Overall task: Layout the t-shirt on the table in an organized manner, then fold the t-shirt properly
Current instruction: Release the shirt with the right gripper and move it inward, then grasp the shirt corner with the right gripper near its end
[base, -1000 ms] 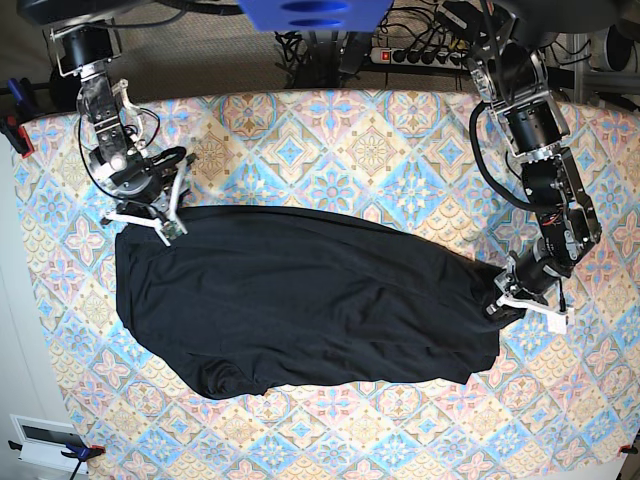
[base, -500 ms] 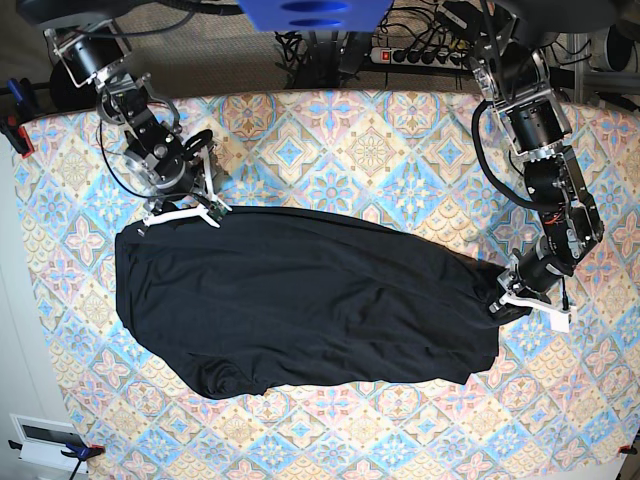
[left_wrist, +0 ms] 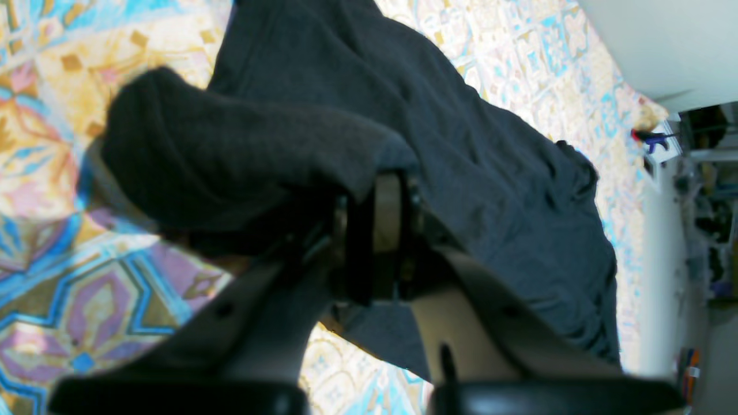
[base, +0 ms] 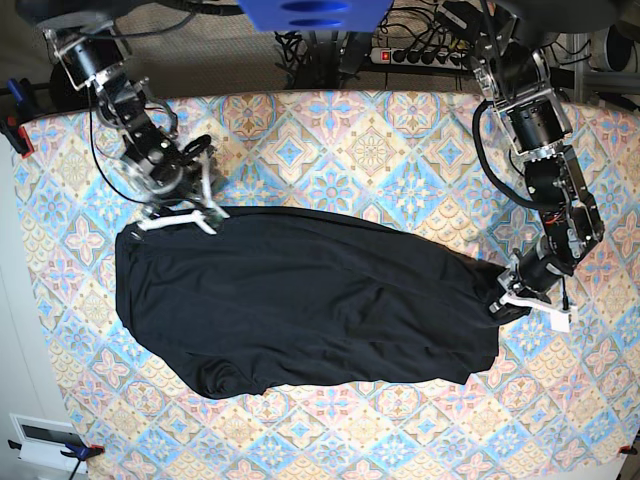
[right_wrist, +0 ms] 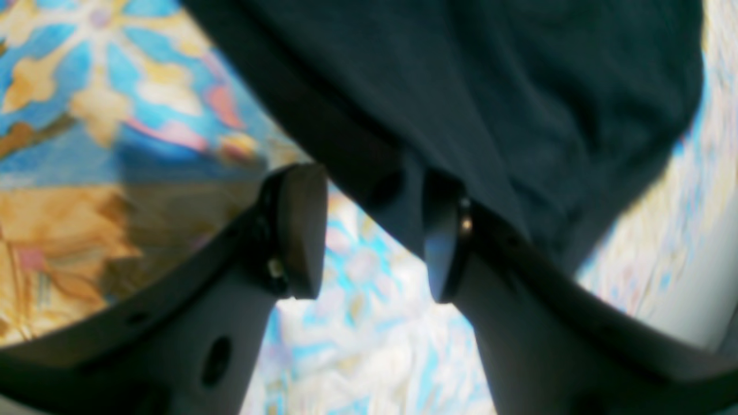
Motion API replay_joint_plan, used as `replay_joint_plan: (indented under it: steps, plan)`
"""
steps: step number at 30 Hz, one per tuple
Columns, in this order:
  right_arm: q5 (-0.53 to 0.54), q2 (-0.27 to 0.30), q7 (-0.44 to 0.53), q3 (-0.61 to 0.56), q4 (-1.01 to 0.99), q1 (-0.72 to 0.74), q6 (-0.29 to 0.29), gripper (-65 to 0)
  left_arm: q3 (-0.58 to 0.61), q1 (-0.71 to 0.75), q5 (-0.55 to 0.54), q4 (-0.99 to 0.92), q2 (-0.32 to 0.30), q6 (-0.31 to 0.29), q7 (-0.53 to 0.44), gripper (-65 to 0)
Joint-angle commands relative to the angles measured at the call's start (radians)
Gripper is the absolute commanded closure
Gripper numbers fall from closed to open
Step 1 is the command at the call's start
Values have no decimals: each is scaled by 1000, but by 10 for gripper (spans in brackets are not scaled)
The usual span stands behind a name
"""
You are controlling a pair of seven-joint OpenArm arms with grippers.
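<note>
The black t-shirt [base: 300, 300] lies spread across the middle of the patterned table [base: 380, 140], rumpled along its near edge. My left gripper [base: 506, 303] is at the shirt's right end, shut on a bunched fold of the fabric [left_wrist: 242, 167]; the cloth drapes over its fingertips [left_wrist: 387, 207]. My right gripper [base: 180, 217] is low at the shirt's upper left edge. It [right_wrist: 369, 236] is open, and the shirt's hem [right_wrist: 392, 173] lies on the table below its pads.
A power strip [base: 420, 55] and cables lie behind the table's far edge. A red clamp [base: 18, 135] grips the left edge, and a white box [base: 40, 440] sits off the near left corner. Patterned cloth shows all around the shirt.
My right gripper has moved rightward along the shirt's upper left edge and turned, staying open. The left gripper and the shirt's right end have not moved.
</note>
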Motion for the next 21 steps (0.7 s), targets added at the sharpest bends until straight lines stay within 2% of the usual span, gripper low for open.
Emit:
replay_joint_plan:
  steps: [1,5,7,13,16,21]
  plan:
    - [32,17,16,51,40,5,-5,-256,-1,-22,-18,17,-12,-7,-17,-1]
    - [310,15,7,255,63,-16,-5,-256,-1,-20,-18,17,-8,-7,-17,-1]
    - [452,12,-27,355,54,-13,-5,-256,-1,-20,-18,17,-8,-7,-17,-1]
    - [876,-5,-126,620,-155,-9,-5,-256,-1,-20,-18,17,-8,-7,-17,-1]
    - [988,-25,-160,694,-284,-9,-5,-256,-1,-20,-18,17,-8,-7,-17,-1]
    - [1005,-91,-192,708,-379,-9,-5,-257,-1,-20,-18,17,-8,-7,-17,-1]
